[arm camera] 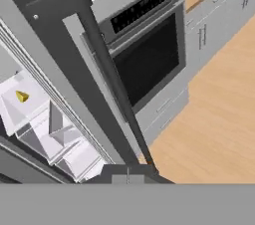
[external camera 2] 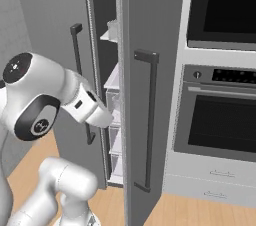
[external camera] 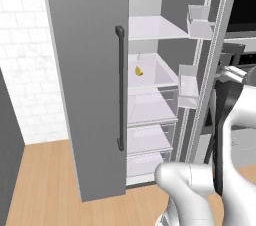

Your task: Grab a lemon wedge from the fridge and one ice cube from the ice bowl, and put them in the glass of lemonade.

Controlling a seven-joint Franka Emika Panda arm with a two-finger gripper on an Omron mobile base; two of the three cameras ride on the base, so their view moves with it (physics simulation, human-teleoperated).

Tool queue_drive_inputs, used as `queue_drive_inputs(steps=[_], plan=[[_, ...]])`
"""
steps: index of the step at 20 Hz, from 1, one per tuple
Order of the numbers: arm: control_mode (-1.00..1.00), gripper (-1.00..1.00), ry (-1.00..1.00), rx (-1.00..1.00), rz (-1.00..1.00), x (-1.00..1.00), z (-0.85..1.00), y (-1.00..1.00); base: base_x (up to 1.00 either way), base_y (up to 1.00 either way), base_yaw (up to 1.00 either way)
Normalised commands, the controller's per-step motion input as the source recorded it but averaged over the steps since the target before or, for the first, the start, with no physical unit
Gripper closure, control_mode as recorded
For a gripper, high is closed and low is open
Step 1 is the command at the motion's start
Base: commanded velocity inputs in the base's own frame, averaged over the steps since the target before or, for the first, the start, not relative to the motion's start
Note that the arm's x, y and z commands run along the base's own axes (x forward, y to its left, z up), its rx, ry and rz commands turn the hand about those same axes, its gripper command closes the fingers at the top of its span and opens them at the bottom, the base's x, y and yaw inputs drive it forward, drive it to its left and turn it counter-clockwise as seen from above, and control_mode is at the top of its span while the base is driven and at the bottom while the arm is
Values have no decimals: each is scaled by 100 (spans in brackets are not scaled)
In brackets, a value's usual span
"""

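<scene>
Nearest to us, in the hand view, the gripper [arm camera: 127,175] sits at the lower edge of the picture with its two dark fingers pressed together and nothing between them; they are clear of the long dark bar handle [arm camera: 112,82] of the open right fridge door [arm camera: 60,59]. In the right base view we see the white arm [external camera 2: 82,102] reaching forward toward the gap between the two doors, its hand in plain view to the left of the edge of the right door.

Beyond the door edge we find the interior of the fridge [external camera: 85,70], a tall matte grey unit whose left door stands shut in the left base view and whose right door is swung outward. White shelves [external camera: 150,27] and clear drawers [external camera: 150,137] are stacked inside, and small bins [external camera: 189,87] hang on the inner face of the open door.

The lemon wedge [external camera: 139,71], a tiny bright yellow piece, lies on a middle shelf toward the back; in the hand view it appears at the far left, well apart from the fingers.

Farther off, to the right of the fridge, we note a built-in oven [external camera 2: 220,115] with a dark glass front, pale grey drawers [external camera 2: 215,182] below it, and the wooden floor [arm camera: 219,114].
</scene>
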Motion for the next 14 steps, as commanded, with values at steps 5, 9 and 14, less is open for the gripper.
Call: queue_drive_inputs(steps=[5,9,14], plan=[[-100,100,21,-27,5,9,7,100,0,0,0],[-100,100,31,-28,0,23,6,91,0,0,0],[-100,-100,17,-15,0,37,-7,50,0,0,0]])
